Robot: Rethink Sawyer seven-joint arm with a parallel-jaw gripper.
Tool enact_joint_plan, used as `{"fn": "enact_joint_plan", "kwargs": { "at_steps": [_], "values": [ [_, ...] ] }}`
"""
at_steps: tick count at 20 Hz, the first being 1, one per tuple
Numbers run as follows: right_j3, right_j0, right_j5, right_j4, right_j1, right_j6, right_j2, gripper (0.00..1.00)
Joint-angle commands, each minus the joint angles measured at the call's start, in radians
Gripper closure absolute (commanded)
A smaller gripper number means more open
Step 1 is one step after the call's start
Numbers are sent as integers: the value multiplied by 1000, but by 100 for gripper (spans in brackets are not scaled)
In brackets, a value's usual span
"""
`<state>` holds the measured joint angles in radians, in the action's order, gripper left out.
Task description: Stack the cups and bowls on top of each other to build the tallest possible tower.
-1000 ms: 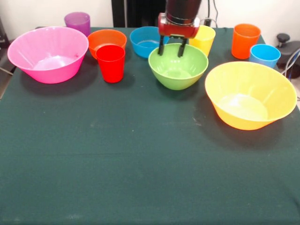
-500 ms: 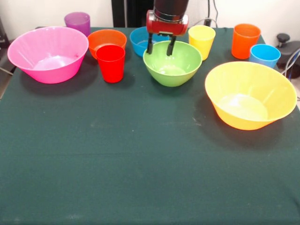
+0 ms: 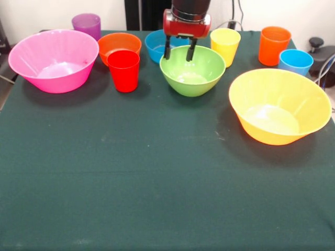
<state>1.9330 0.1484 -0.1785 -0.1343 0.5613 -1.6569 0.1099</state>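
Starting at your left edge, the large pink bowl is sitting upright with its mouth facing up, and the purple cup is standing behind it at the table's far side. Next you are looking at the small orange bowl with the red cup standing upright just in front of it, long axis vertical, rim up. The blue bowl is resting behind the green bowl, which is sitting mouth-up near the middle. The gripper is hanging over the green bowl's far rim, its two dark fingers parted fully and seeming to straddle that rim; they are not pinching it. Further right, the yellow cup, orange cup and light blue cup are all standing upright, apart from each other. The large yellow-orange bowl is sitting nearest you on the green tablecloth.
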Motion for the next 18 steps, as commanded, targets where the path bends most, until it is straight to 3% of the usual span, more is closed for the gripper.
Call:
{"fn": "enact_joint_plan", "kwargs": {
  "at_steps": [1,10,18],
  "values": [
    [-4,-23,-51,-27,15,-84,-99,0],
    [-12,-104,-61,19,18,-145,-69,0],
    [-106,-118,-108,44,-34,-129,-75,0]
  ]
}}
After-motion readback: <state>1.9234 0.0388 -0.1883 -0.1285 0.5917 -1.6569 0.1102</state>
